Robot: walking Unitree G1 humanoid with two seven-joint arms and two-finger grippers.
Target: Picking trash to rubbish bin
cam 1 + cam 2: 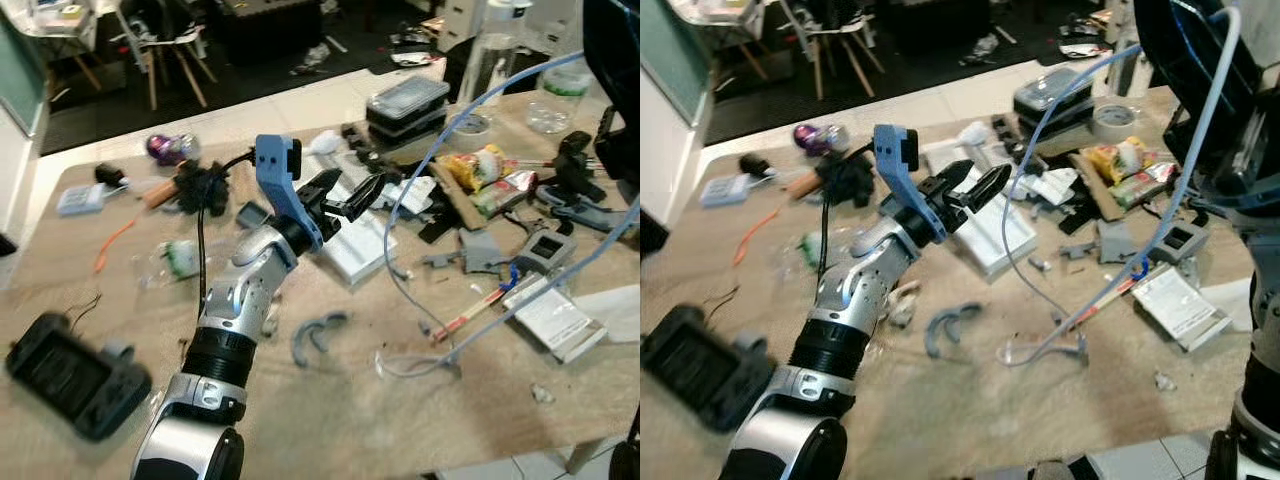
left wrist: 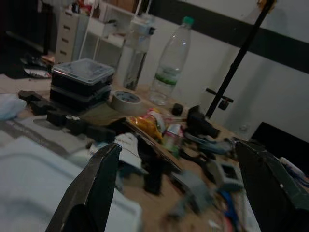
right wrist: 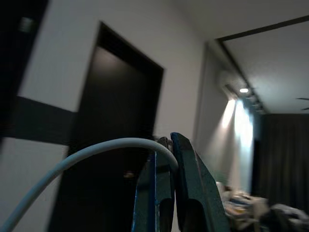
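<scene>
My right gripper (image 3: 166,145) pinching the pale cable (image 3: 91,153), left gripper (image 1: 345,192) spread above the white block (image 1: 355,245), lidded black boxes (image 2: 82,83) beyond.

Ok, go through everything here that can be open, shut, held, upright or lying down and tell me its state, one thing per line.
Left pincer: open, empty, above the white block.
Right pincer: shut on the light blue cable, held high.
Light blue cable: hanging, lower end on the table.
Black containers: stacked, clear lid shut.
Water bottle: upright, green cap on.
Tape roll: lying flat.
</scene>
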